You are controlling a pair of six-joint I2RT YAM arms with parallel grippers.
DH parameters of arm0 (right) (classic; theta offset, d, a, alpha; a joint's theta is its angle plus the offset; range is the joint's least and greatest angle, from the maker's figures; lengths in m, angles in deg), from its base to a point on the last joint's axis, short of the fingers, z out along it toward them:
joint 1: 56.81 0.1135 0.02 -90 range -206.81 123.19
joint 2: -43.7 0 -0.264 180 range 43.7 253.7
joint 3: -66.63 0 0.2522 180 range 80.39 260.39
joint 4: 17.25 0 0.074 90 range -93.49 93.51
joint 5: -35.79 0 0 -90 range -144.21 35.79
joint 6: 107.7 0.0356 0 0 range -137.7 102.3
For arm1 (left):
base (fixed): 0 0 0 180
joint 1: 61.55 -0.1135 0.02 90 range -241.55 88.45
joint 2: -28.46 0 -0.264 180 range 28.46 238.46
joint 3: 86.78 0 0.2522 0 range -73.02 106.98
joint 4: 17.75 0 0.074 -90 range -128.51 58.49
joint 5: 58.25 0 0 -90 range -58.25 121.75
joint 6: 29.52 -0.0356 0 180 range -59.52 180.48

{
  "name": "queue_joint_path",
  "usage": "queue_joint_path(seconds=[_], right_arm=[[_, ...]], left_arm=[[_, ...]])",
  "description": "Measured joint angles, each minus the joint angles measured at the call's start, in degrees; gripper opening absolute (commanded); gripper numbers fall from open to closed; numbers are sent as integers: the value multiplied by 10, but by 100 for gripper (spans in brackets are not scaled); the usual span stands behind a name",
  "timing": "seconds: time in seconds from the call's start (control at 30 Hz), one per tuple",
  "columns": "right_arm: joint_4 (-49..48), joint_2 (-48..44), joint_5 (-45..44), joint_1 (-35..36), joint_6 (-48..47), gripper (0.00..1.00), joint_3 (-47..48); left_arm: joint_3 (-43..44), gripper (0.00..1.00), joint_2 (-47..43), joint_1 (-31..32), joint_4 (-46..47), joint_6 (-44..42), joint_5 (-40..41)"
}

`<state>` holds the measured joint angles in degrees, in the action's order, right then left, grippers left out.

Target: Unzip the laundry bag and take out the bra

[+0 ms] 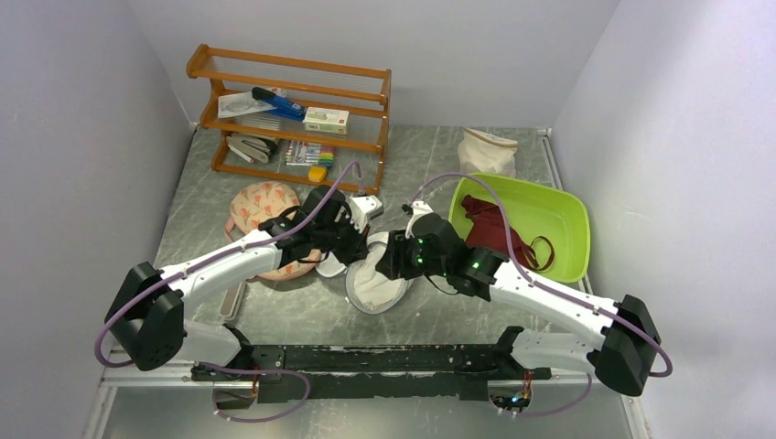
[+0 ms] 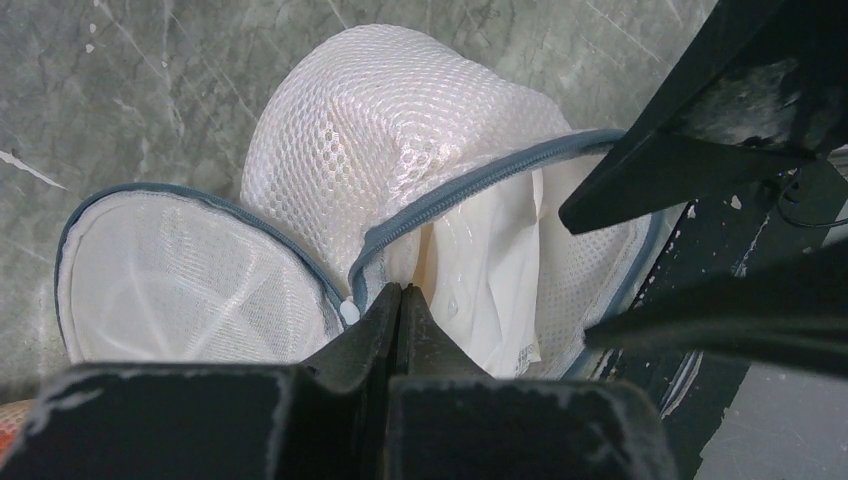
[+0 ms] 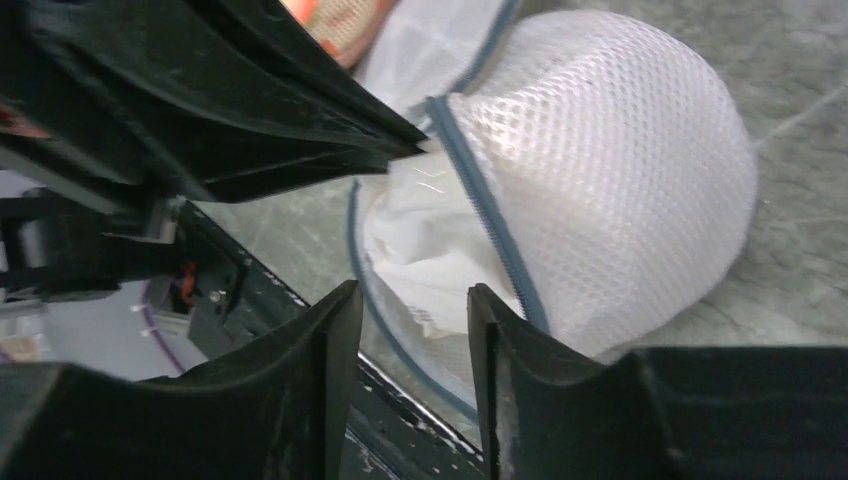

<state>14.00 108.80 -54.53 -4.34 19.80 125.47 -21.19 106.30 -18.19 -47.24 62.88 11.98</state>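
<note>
top: laundry bag (image 1: 375,285) lies unzipped between both arms; bra (image 1: 494,233) lies inside the laundry bag | left wrist: left gripper (image 2: 400,296) pinched tight on the laundry bag's grey zipper rim | right wrist: right gripper (image 3: 412,298) narrowly parted, empty, just before the laundry bag's mouth

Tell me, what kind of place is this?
Probably a robot test booth, not a home: plain white walls box in a grey table, two robot arms are bolted at its edge, and a wooden rack, green basin and laundry bag sit out like props.
</note>
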Motion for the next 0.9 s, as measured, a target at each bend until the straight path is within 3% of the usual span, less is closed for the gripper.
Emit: queue_joint_path(seconds=[0.3,0.57,0.77,0.9], right_arm=[[-92,-2,-8,1,126,50,-47],[-145,20,-51,0,165,50,-48],[-159,40,-55,-1,169,46,-54],[-171,45,-51,-1,169,37,-61]], left_arm=[[0,7,-5,0,0,0,-6],[0,7,-6,0,1,0,-21],[0,7,-8,-1,1,-1,-23],[0,7,-8,-1,1,-1,-22]])
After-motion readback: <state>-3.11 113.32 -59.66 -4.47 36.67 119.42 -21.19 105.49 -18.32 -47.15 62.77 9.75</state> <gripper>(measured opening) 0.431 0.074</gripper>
